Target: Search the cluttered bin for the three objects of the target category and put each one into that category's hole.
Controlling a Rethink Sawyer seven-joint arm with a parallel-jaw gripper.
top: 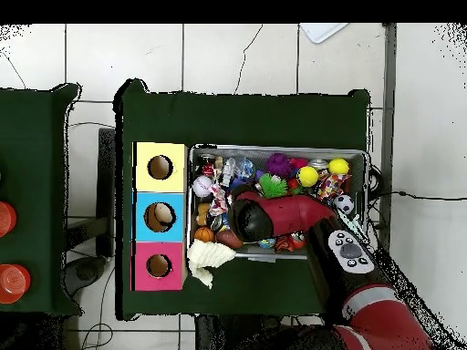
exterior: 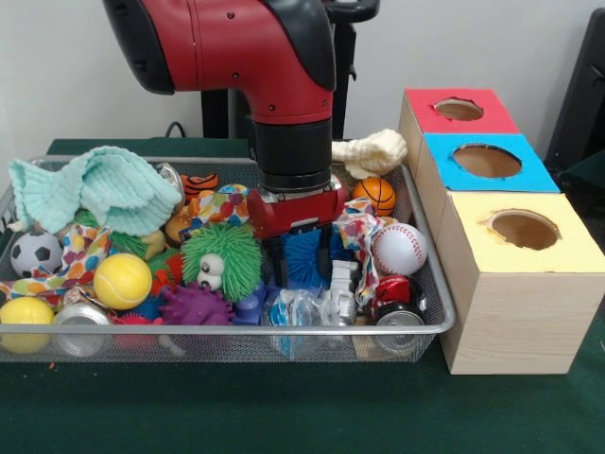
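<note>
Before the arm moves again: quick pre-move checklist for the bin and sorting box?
1. Pincer down inside the mesh bin, over the blue spiky toy: ok.
2. Pincer open or shut: open.
3. Object in grasp: cannot tell.
4. Red hole, blue hole, yellow hole unobstructed: ok.
5. Cream rope toy hangs over the bin rim, outside it: not ok.

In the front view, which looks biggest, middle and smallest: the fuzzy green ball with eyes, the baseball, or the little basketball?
From largest to smallest in the front view:
1. Fuzzy green ball
2. Baseball
3. Basketball
The basketball sits farther back in the bin, so it may look a bit smaller than it really is.
</note>
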